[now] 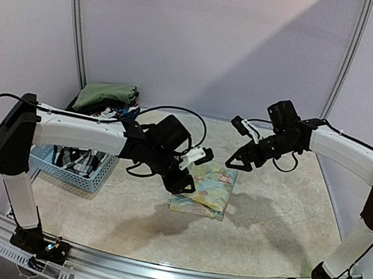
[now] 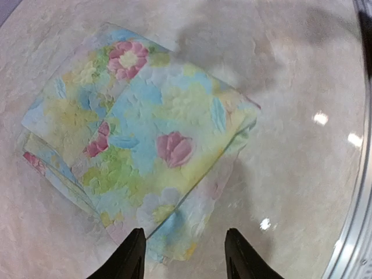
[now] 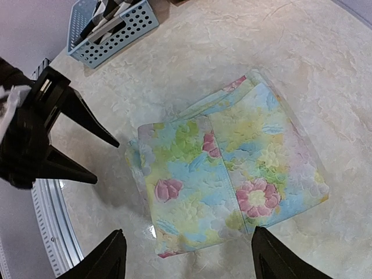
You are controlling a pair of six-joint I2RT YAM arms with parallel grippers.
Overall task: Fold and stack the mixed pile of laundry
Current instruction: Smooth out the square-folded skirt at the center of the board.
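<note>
A pale yellow-green floral cloth lies folded into a rectangle on the table, just right of centre. My left gripper hangs open over its left edge. In the left wrist view the cloth fills the middle and the open left gripper has nothing between its fingers. My right gripper hovers open above the cloth's far corner. In the right wrist view the cloth lies flat below the empty right gripper, with the left gripper beside it. A checked shirt lies in the basket.
A light blue perforated basket stands at the left, also in the right wrist view as the basket. An olive-green piece and a dark blue piece lie behind it at the back left. The table's metal front rail runs along the near edge.
</note>
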